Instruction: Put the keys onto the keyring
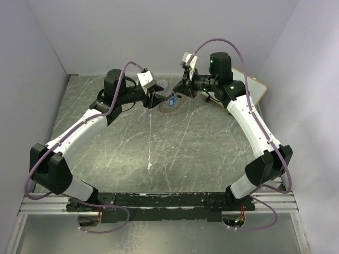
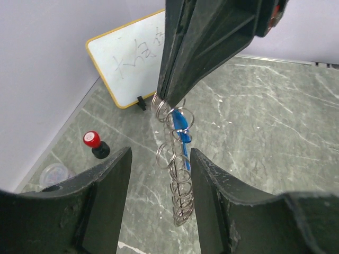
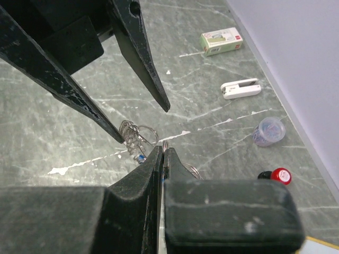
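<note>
Left gripper (image 2: 160, 153) stands spread, one finger on either side of the keyring (image 2: 179, 182), with a gap on both sides. In the right wrist view one tip looks to touch the loops (image 3: 136, 131), though I cannot be sure. The keyring hangs edge-on above the table (image 2: 275, 121), pinched at its rim by the right gripper (image 3: 163, 151), whose fingers are pressed together on it. A blue key (image 2: 181, 132) sits among the loops near that pinch. Whether it is threaded on or merely caught I cannot tell, and I cannot make out a second key.

The risks, as I judge them:
- The hold is a thin pinch on a rim, so a sideways nudge from a left finger could swing or twist the keyring out of it.
- A finger snagging a loop could drag the key loose and drop it.
- Closing off-centre would grab loops, not the key.
</note>
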